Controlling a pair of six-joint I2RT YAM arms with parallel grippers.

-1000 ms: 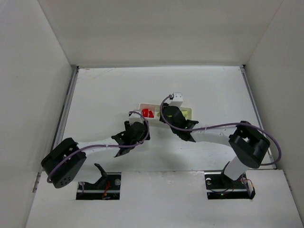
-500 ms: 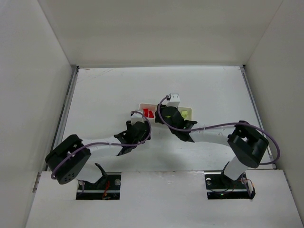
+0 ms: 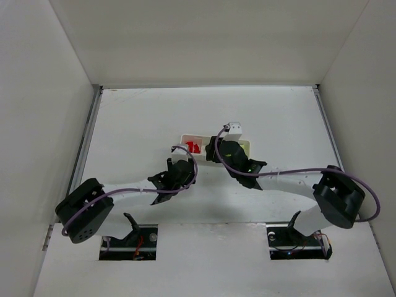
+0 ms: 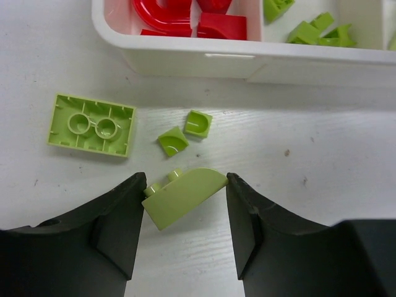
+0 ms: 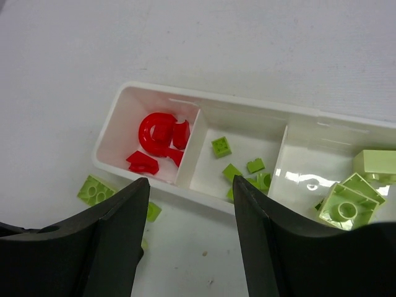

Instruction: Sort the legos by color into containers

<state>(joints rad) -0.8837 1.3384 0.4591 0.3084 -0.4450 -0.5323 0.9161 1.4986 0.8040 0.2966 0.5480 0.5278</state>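
Note:
My left gripper (image 4: 185,185) is low over the table with its jaws closed on a lime-green rounded lego (image 4: 184,197) that is held tilted between them, its ends at the fingers. An upside-down green plate (image 4: 91,125) and two small green legos (image 4: 198,122) lie just beyond, in front of the white tray (image 4: 185,62). My right gripper (image 5: 190,180) is open and empty above the tray's near wall (image 5: 204,197). Red legos (image 5: 158,139) fill the left compartment, small green ones (image 5: 247,170) the middle, larger green ones (image 5: 346,207) the right.
From above, the tray (image 3: 184,140) sits mid-table with both grippers crowded at its near side, the left (image 3: 178,167) and the right (image 3: 216,151). White walls enclose the table on three sides.
The right arm's elbow has swung out to the right and the right gripper has shifted slightly over the tray. The left gripper has barely moved.

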